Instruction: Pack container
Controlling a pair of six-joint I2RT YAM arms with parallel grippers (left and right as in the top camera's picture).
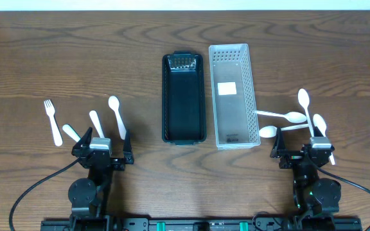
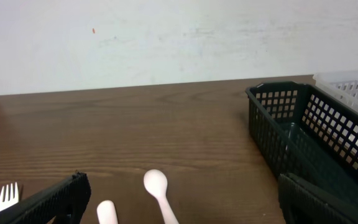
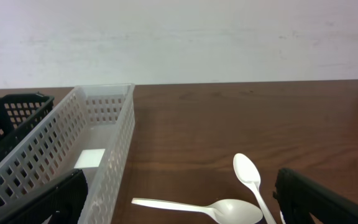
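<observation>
Black basket (image 1: 184, 109) and white basket (image 1: 235, 115) run lengthwise away from the arms (left gripper (image 1: 105, 146), right gripper (image 1: 302, 149) agape).

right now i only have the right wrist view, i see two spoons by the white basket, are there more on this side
Observer: Yes. The overhead view shows four white spoons right of the white basket. The nearest one lies just beside its right wall.
Operator: is the black basket empty
Observer: Yes, the black basket shows a bare floor from above, with nothing packed in it.
Operator: whats over on the left side
Observer: A white fork and a white spoon lie left of the black basket. Two more white pieces sit between them; I cannot tell what they are.
</observation>
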